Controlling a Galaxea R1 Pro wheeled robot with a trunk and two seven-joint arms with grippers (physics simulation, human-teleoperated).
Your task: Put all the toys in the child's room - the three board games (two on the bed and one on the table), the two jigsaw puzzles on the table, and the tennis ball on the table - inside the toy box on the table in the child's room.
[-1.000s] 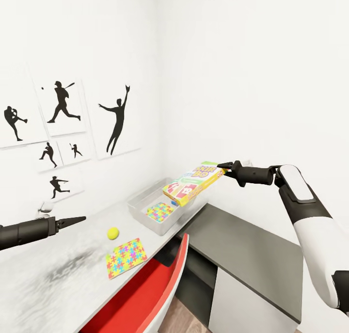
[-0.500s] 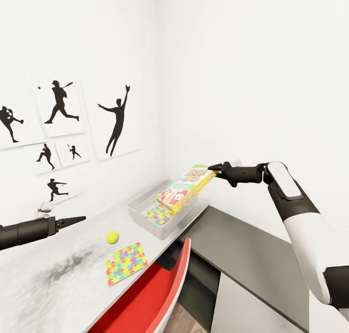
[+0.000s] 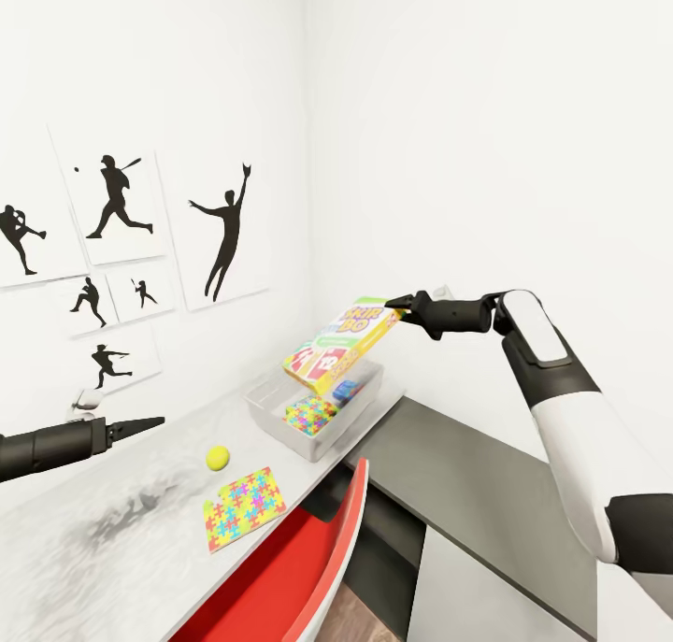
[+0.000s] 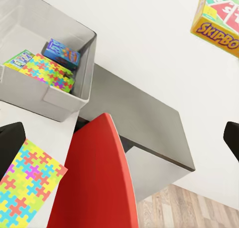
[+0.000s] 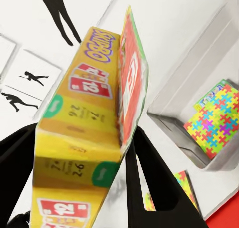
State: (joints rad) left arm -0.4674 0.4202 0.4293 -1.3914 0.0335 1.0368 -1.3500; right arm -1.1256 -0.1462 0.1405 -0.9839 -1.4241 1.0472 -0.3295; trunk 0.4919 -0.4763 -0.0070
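Yellow SKIP-BO box (image 3: 342, 345), pinched by right gripper (image 3: 400, 306), hides part of toy box (image 3: 280, 416); left gripper's (image 3: 150, 424) spread unclear.

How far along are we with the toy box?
Done: one puzzle, the blue game and the green game lie in the toy box. In hand: the right gripper holds SKIP-BO above it. Left: the other puzzle and the ball.

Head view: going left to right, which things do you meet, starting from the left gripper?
Black left gripper → small yellow-green tennis ball → multicoloured flat jigsaw puzzle on the table → tilted white, red and yellow SKIP-BO game box → black right gripper.
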